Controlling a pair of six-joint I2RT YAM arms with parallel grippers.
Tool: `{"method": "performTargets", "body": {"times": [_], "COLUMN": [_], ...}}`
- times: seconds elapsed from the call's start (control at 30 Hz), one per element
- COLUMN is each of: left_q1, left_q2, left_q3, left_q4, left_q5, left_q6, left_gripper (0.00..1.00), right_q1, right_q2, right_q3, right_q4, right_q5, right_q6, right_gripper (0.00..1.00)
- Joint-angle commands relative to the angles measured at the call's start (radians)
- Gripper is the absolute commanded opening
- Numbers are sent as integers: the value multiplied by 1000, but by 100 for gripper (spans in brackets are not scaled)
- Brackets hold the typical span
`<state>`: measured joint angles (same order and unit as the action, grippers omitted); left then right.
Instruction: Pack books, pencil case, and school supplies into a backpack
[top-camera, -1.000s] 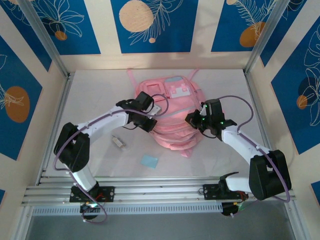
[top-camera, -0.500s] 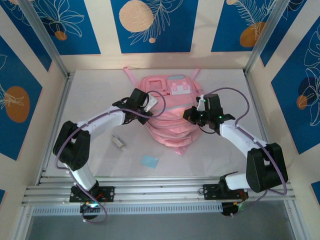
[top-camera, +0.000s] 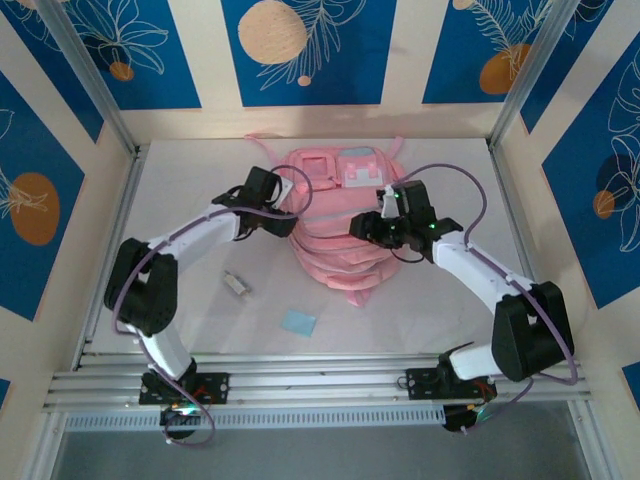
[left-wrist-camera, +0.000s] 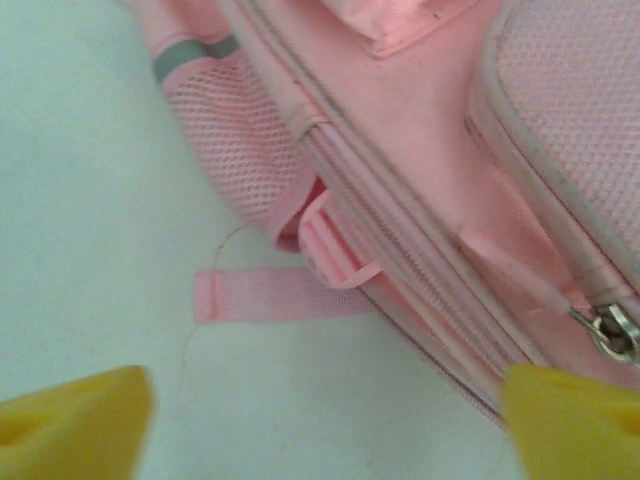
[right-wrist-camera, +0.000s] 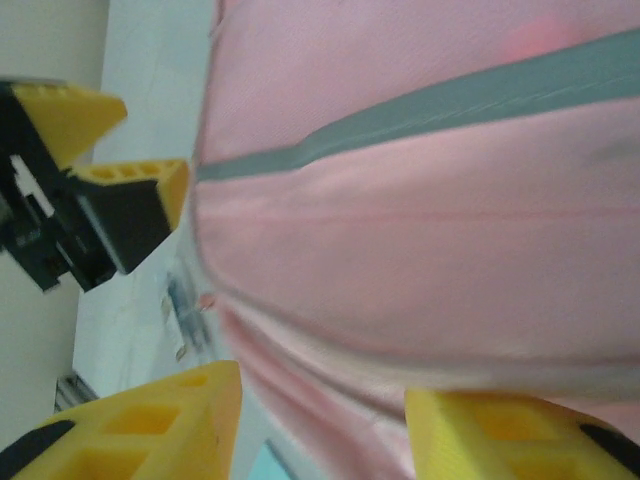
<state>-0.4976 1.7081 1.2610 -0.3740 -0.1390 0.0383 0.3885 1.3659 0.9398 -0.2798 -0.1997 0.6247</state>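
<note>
One pink backpack (top-camera: 345, 235) lies mid-desk, long axis running far to near, with its light-blue patch (top-camera: 360, 168) and straps toward the far wall and its narrow end toward the arms. On the desk (top-camera: 200, 170) nearer the arms lie the blue pad (top-camera: 298, 321) and a small whitish piece (top-camera: 236, 284). The left wrist view brings out a metal zip pull (left-wrist-camera: 612, 335) and a loose strap (left-wrist-camera: 270, 295) lying flat; the right wrist view shows a grey stripe (right-wrist-camera: 450, 110). The left hand (top-camera: 288, 212) gapes wide and empty at the backpack's left edge. The right hand (top-camera: 362, 226) stands partly apart against the fabric, apparently pinching nothing.
</note>
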Motion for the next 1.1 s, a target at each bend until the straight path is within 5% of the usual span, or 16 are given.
{"method": "performTargets", "body": {"times": [0.0,0.23,0.57,1.07], "left_q1": [-1,2,2,2], "left_q2": [-114,-263,-394,-510], "left_q3": [-46,-178,-379,-596], "left_q4": [-32,33,82,61], "left_q5": [34,119,276,269], "left_q6": [-133,-290,-457,-527], "left_gripper": [100,100,92,92], "right_q1": [63,264,520,566], "right_q2": [-71,-121,21,364], "right_q3": [29,-31,-92,62], "right_q4": [-126,-250,-170,-224], "right_q5": [9,27,71,96], "right_q6": [-7,94,202,215], "right_gripper": [48,48,48,44]}}
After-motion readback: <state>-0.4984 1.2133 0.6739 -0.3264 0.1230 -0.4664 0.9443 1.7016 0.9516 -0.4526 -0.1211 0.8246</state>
